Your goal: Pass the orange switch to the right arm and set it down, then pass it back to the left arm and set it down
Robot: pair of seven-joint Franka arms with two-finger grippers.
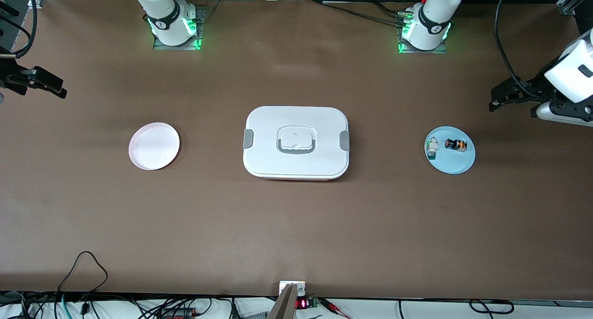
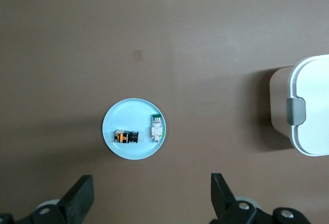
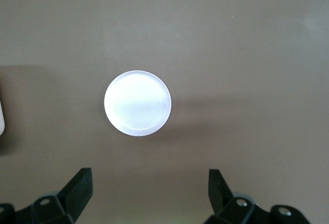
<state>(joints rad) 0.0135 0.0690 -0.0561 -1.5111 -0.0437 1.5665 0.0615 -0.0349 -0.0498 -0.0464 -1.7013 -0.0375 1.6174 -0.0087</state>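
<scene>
The orange switch (image 1: 456, 145) (image 2: 126, 137), small and black with orange markings, lies on a blue plate (image 1: 451, 164) (image 2: 134, 113) toward the left arm's end of the table. The white box (image 1: 296, 143) (image 2: 311, 106) with grey clips sits mid-table. My left gripper (image 1: 495, 99) (image 2: 151, 188) hangs open and empty in the air beside the blue plate, at the table's end. At the other end of the table my right gripper (image 1: 62, 88) (image 3: 149, 185) is also open and empty, up in the air.
A white-and-green component (image 1: 432, 148) (image 2: 157, 128) lies beside the switch on the blue plate. An empty pink plate (image 1: 154, 146) (image 3: 138, 103) sits between the box and the right arm's end. Cables run along the table's front edge.
</scene>
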